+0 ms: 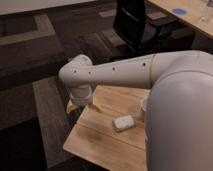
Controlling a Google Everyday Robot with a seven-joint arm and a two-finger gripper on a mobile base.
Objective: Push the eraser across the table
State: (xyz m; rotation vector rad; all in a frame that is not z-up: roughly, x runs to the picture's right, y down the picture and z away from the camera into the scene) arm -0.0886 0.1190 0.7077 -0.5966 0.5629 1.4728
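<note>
no legible txt, claw hidden under arm (115, 72)

By the pincer (78, 103) at its corner, the counter (95, 142) shows pale honey planks. The eraser (123, 122) nearby is white, as is the arm (115, 73).

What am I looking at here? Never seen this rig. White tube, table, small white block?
A mobile robot with one arm, seen by its single camera, which looks down past the arm; its mounting is unknown. The big white mass at right is the arm's upper part, the white tube the rest of it, stretched left over a light wooden table. The hand hangs from the arm's end above the table's far left corner. The small white block is the eraser: not held, lying flat on the table, apart from the hand and close to the arm's upper part. Behind stand a black chair and a longer desk with a blue disc.
</note>
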